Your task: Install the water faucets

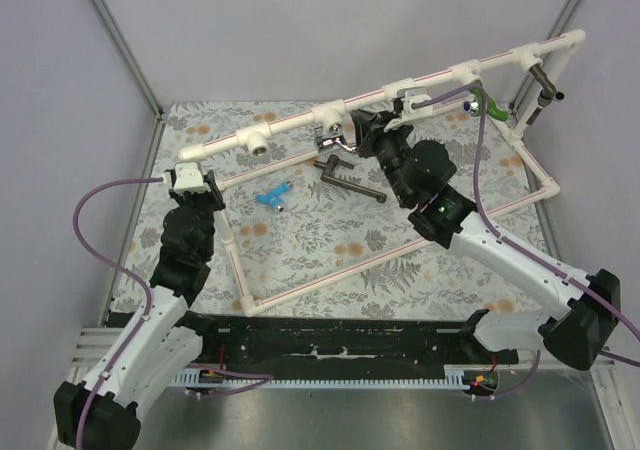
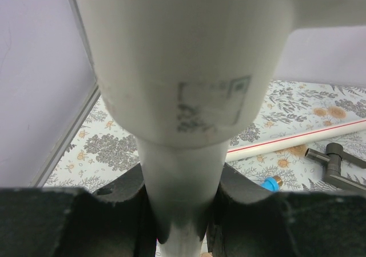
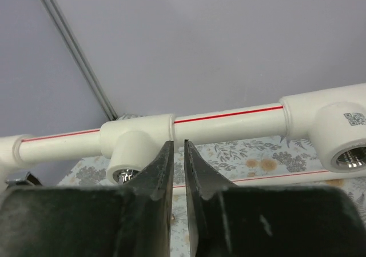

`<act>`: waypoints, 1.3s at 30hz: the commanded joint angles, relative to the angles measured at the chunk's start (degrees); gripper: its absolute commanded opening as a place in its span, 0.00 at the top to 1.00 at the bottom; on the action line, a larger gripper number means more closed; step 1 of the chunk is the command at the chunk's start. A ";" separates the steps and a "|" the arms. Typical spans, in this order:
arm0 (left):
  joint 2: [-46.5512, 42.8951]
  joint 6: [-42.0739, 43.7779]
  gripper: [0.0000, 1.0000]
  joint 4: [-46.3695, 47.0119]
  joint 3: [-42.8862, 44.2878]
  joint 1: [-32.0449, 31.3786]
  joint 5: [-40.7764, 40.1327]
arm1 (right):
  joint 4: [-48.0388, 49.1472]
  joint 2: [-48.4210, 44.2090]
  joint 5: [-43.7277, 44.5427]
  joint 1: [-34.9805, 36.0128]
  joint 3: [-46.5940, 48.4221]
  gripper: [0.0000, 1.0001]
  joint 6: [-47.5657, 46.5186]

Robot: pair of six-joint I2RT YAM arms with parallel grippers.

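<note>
A silver faucet (image 1: 330, 141) sits at a tee of the white pipe frame (image 1: 300, 120); its chrome shows in the tee mouth in the right wrist view (image 3: 122, 175). My right gripper (image 1: 352, 128) is just right of it, its jaws (image 3: 178, 147) almost together with nothing between them. A green faucet (image 1: 481, 100) and a dark one (image 1: 546, 78) sit on the frame's right end. A light blue faucet (image 1: 272, 197) and a long dark grey lever faucet (image 1: 350, 180) lie on the mat. My left gripper (image 1: 190, 182) is shut on the frame's left corner pipe (image 2: 180, 171).
An open tee fitting (image 1: 259, 148) faces forward on the top rail, and another shows in the right wrist view (image 3: 343, 160). Lower frame pipes (image 1: 330, 275) cross the floral mat. Grey walls close in left, back and right. A black rail runs by the arm bases.
</note>
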 commanded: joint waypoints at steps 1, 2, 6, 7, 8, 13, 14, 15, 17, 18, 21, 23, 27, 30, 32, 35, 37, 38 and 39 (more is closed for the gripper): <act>-0.33 -1.48 0.98 3.33 1.24 -0.24 -0.67 | -2.04 -3.06 -2.44 0.91 -0.30 0.70 -4.48; -0.07 -1.30 0.98 3.68 1.32 -0.33 -1.02 | -3.27 -4.20 -2.18 0.91 -0.30 0.58 -6.85; 1.51 -1.13 0.98 3.77 2.03 -0.24 -1.73 | -6.53 -9.03 2.30 0.91 -2.22 0.26 -16.87; 2.04 -1.13 0.98 3.95 2.46 -0.15 -1.99 | -6.62 -10.62 3.09 0.91 -3.19 0.20 -19.50; 2.92 -1.04 0.98 4.03 2.90 -0.15 -2.34 | -6.71 -11.76 3.53 0.91 -4.33 0.10 -21.27; 8.71 0.80 0.98 7.19 5.98 0.28 -4.36 | -8.20 -18.00 8.53 0.91 -9.78 0.02 -25.41; 10.90 1.24 0.98 8.16 6.94 0.29 -4.80 | -8.90 -19.15 10.29 0.91 -10.57 0.02 -25.42; 12.66 1.68 0.98 8.86 7.82 0.55 -5.07 | -10.30 -20.20 12.39 0.91 -11.10 0.02 -24.55; 17.14 2.74 0.98 10.09 10.37 1.16 -5.59 | -13.64 -22.48 17.93 0.91 -11.72 0.02 -22.96; 19.16 2.91 0.98 10.71 11.86 1.69 -5.95 | -15.31 -23.37 21.43 0.91 -11.81 0.02 -21.82; 25.32 2.92 0.98 11.33 16.51 3.71 -6.56 | -20.41 -26.00 29.26 0.91 -13.21 0.02 -19.53; 29.18 1.69 0.98 10.98 19.50 5.81 -6.83 | -24.10 -27.67 32.26 0.91 -14.53 0.02 -18.04; 35.08 -6.12 0.89 3.62 27.84 12.40 -4.55 | -25.17 -31.54 37.19 0.91 -19.01 0.02 -15.40; 37.55 -8.59 0.80 -2.28 33.74 14.70 -2.26 | -25.52 -34.00 39.48 0.82 -21.73 0.02 -13.47; 37.03 -8.60 0.67 -3.87 35.16 14.96 -0.69 | -25.87 -35.15 40.18 0.91 -22.88 0.02 -12.32; 33.26 -10.08 0.39 -6.67 34.90 14.88 1.52 | -25.78 -35.51 41.59 0.82 -23.50 0.02 -11.27; 29.58 -11.49 0.33 -10.01 33.85 14.88 1.87 | -25.35 -34.89 41.77 0.82 -23.33 0.02 -11.62; 27.73 -12.37 0.30 -11.16 32.97 14.88 1.96 | -25.26 -34.54 41.86 0.82 -23.15 0.02 -11.70; 25.36 -13.07 0.28 -12.47 31.83 14.88 2.31 | -24.82 -34.19 41.60 0.91 -22.97 0.02 -11.88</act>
